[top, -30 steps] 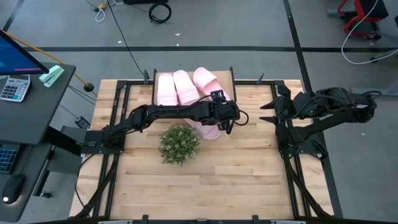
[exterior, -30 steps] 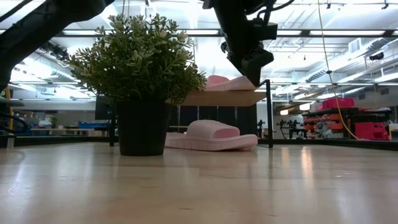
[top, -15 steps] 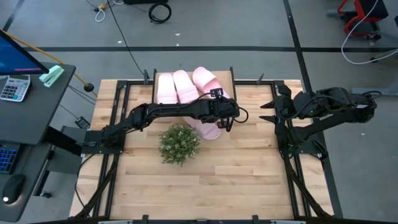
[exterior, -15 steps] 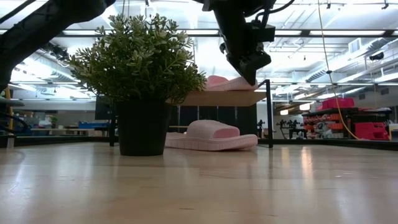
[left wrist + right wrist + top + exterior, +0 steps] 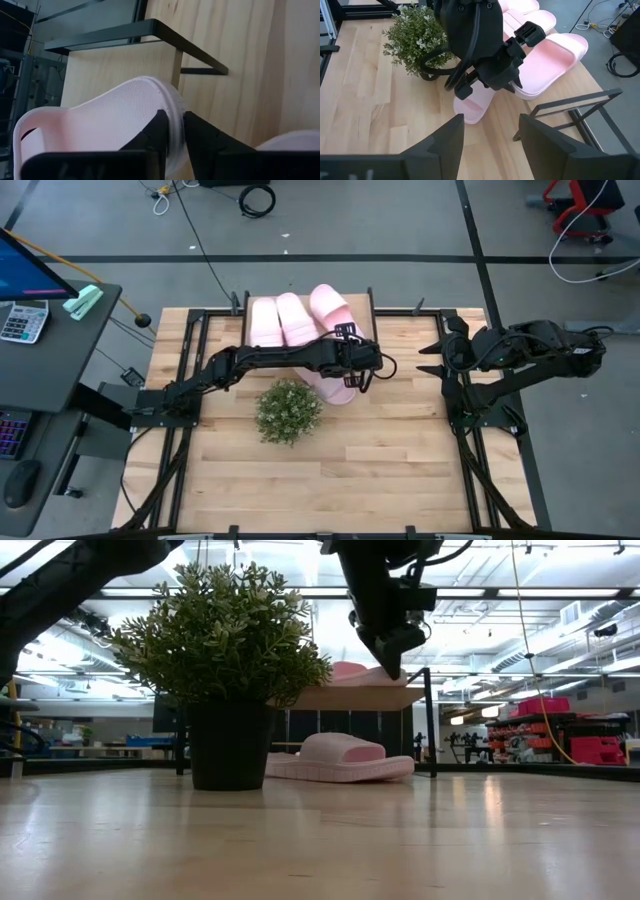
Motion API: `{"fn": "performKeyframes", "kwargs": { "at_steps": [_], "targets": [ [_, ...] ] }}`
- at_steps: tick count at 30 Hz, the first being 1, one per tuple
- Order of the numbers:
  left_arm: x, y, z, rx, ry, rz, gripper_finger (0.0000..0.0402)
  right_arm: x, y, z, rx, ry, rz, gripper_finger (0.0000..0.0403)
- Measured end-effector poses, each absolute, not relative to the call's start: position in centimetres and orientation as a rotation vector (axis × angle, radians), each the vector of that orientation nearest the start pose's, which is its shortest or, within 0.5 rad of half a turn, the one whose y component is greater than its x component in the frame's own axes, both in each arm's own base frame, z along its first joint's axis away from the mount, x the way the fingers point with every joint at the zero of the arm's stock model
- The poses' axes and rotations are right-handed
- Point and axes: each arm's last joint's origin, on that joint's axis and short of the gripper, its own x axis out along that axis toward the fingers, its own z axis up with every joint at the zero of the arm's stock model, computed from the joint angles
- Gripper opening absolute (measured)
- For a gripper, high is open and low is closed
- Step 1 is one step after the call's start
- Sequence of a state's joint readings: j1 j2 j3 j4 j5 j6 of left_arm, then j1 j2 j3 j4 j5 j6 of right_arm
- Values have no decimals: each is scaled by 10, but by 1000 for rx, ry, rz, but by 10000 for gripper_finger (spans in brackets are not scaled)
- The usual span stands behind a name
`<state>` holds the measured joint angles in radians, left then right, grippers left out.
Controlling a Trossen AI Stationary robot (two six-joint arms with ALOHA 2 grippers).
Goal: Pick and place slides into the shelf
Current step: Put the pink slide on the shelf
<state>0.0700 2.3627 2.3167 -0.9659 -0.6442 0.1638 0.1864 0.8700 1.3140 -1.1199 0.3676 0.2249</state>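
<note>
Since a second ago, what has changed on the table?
The left end effector drew slightly back toward the shelf and closed its fingers on the edge of the third slide on top. The fourth slide on the table, the plant and the waiting right end effector stayed put.

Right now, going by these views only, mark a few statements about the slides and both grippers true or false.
1. Three slides lie on the shelf. True.
2. A fourth slide lies on the table near the plant. True.
3. The right gripper holds a slide. False: it is open and empty at the table's right side.
4. The left gripper hovers over the plant. False: it pinches the rim of the tilted slide on the shelf.
</note>
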Motion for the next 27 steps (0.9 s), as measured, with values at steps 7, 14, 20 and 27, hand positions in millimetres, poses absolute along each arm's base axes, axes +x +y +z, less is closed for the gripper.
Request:
{"fn": "performKeyframes", "kwargs": {
  "at_steps": [7, 14, 20, 27],
  "targets": [
    [496, 51, 264, 434, 1076, 580, 63, 119, 12, 405, 39, 626, -248, 197],
    [492, 52, 271, 437, 1095, 578, 61, 119, 12, 405, 41, 625, -248, 197],
    [483, 52, 277, 433, 1145, 580, 61, 119, 12, 405, 41, 625, -248, 197],
    [473, 53, 278, 356, 1188, 635, 53, 119, 12, 405, 39, 624, -253, 197]
  ]
}}
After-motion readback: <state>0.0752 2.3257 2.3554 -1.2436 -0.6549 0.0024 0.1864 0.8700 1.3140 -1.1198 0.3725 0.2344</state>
